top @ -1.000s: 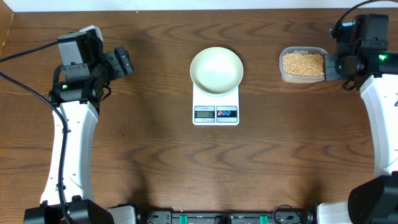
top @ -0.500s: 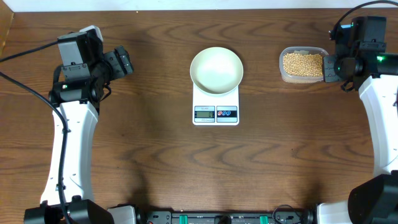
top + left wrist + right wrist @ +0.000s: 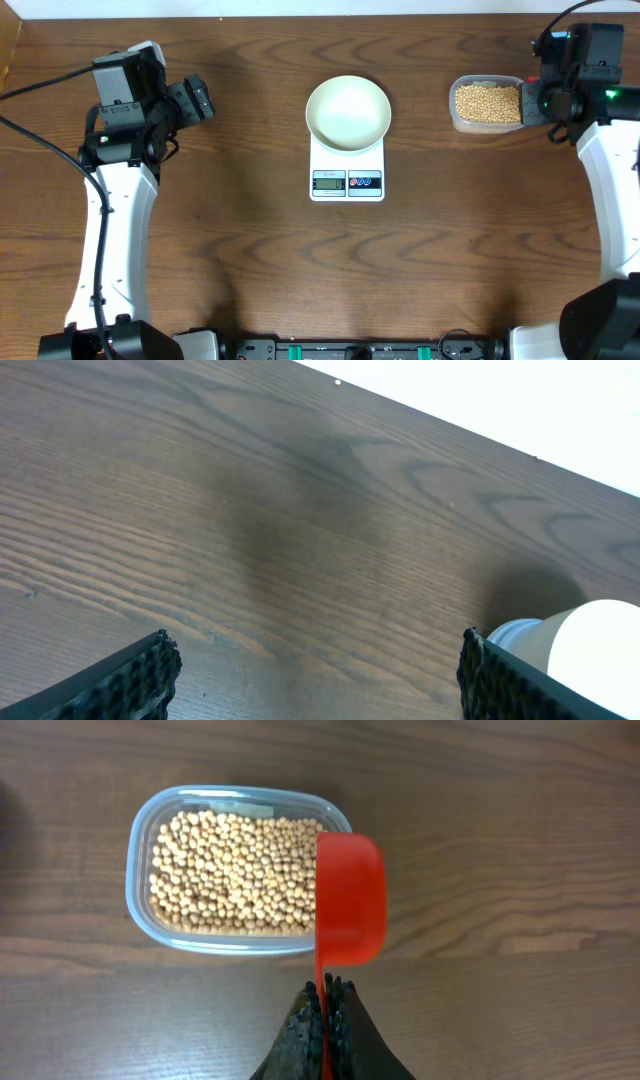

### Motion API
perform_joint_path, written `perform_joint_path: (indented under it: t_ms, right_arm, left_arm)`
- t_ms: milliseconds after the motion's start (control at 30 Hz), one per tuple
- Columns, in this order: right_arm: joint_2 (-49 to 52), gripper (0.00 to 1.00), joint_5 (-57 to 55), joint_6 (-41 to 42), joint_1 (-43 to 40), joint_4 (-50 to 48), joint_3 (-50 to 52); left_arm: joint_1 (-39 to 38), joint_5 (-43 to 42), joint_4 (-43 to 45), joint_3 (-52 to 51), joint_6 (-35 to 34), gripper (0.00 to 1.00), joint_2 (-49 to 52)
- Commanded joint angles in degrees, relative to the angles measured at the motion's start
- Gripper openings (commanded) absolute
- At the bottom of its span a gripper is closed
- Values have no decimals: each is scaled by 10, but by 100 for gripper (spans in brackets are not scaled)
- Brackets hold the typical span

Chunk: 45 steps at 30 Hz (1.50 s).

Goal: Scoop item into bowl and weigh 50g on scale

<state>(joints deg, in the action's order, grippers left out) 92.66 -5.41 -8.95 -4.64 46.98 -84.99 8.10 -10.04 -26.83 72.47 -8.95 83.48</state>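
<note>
clamping a red scoop [image 3: 350, 898] over the edge of the tub [image 3: 140, 910], the right gripper [image 3: 322, 1010] has yet to dig into the beans [image 3: 235, 870], the bowl [image 3: 348, 112] sits empty on the scale [image 3: 347, 182], and the left gripper [image 3: 315, 665] hangs spread apart.

Pale-tan beans [image 3: 230, 870], clear tub [image 3: 230, 942], red scoop [image 3: 350, 895], white bowl [image 3: 348, 112], brown woodgrain table [image 3: 250, 250].

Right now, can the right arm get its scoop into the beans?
Probably yes. The right pincer holds the red scoop by its handle, with the cup over the right rim of the tub. The tub has no lid, the beans lie exposed, and nothing stands between.
</note>
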Motion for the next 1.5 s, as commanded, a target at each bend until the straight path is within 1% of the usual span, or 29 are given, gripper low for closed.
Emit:
perform_joint_path:
  t_ms: [0,400,1467]
  right_arm:
    - [25,1,-3,20,2,-3,4]
    - [40,1,-3,38,2,-9,4]
    - [41,1,-3,38,2,-9,4]
  left_arm:
    - [1,7,-2,5,8,90,-1]
    - [1,7,-2,5,8,91,-1]
    - [1,7,-2,5,8,91,-1]
